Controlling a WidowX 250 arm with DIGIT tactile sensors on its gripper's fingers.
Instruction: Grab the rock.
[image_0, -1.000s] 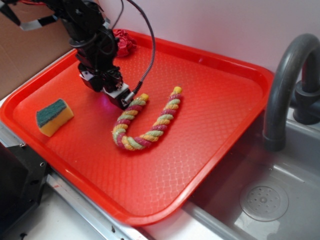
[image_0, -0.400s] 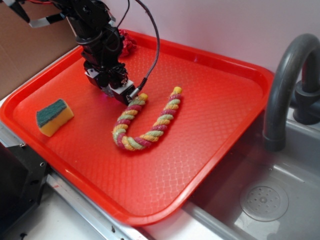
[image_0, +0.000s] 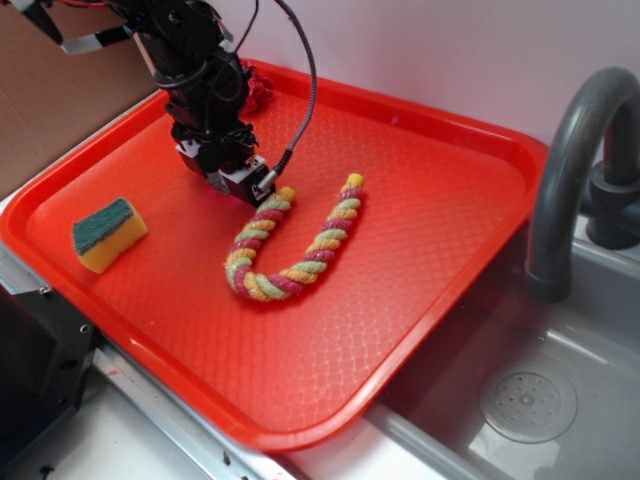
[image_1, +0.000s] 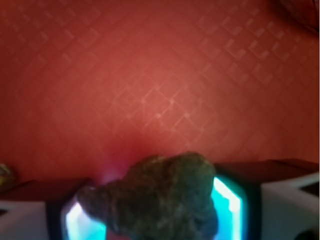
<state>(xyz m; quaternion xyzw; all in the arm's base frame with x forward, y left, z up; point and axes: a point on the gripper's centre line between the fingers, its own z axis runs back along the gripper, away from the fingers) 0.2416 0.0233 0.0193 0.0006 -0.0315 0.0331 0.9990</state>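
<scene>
Pinched between the gripper (image_1: 160, 210) pads, the rock (image_1: 155, 200) sits low in the wrist view: a rough, lumpy brown-grey stone, its bottom cut off by the frame edge. Beneath lies the red tray (image_0: 420, 230), embossed with a diamond lattice. From the exterior view the black arm hides most of the stone. A twisted multicoloured rope (image_0: 285, 245) curls nearby; a yellow sponge (image_0: 108, 233) with green top sits apart.
</scene>
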